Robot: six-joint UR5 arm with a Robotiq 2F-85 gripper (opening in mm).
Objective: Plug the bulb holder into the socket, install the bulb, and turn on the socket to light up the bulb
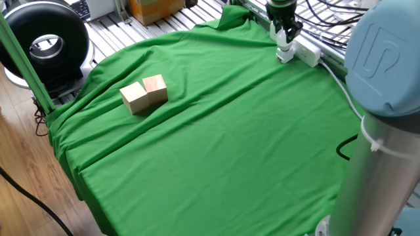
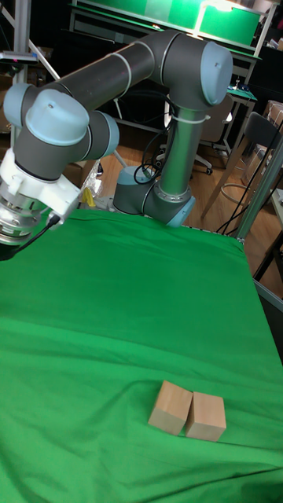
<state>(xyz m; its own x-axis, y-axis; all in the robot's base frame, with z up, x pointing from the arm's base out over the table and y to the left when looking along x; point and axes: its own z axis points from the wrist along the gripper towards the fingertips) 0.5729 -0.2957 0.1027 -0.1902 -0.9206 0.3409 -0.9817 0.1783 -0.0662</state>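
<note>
Bulb holder [image 1: 283,56] and bulb [image 1: 283,42] read, in the fixed view, as one short white stack against the side of the socket [image 1: 303,52], at the far right edge of the table; the seam between them is too small to make out, so how far the bulb is seated cannot be told. Going left to right: a black ring-shaped device [image 1: 47,40] stands off the table at far left; two wooden blocks [image 1: 144,94], touching side by side, lie on the green cloth [image 1: 216,144] well apart from the work, evidently playing no part in it; then the gripper [image 1: 285,33] hangs somewhat tilted over the stack, its fingers pinching the bulb's upper part, a hold that suits pressing or twisting it down into the holder. The socket lies along the table's rim, probably so its white cable [image 1: 338,82] can trail off the edge. In the tall fixed view the wrist runs out of the picture at left, so the fingers do not show there.
</note>
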